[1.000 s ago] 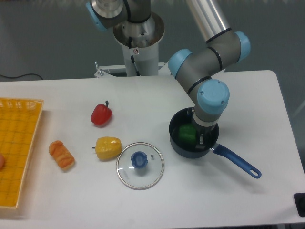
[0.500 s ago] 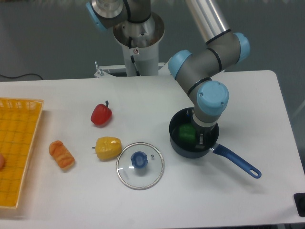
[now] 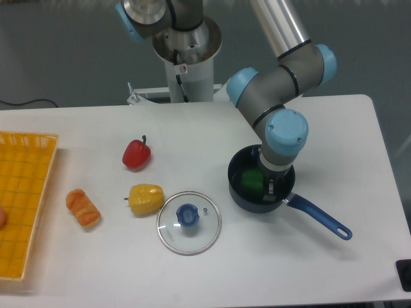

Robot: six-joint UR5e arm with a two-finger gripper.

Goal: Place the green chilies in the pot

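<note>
The green chilies, a glossy green pepper shape, lie inside the pot, a dark round saucepan with a blue handle pointing to the lower right. My gripper reaches down into the pot right beside the green chilies, under the arm's blue wrist cap. That wrist hides the fingers, so the frames do not show whether they are open or shut, or whether they touch the chilies.
A glass lid with a blue knob lies left of the pot. A yellow pepper, a red pepper and an orange bread roll lie further left. A yellow basket fills the left edge.
</note>
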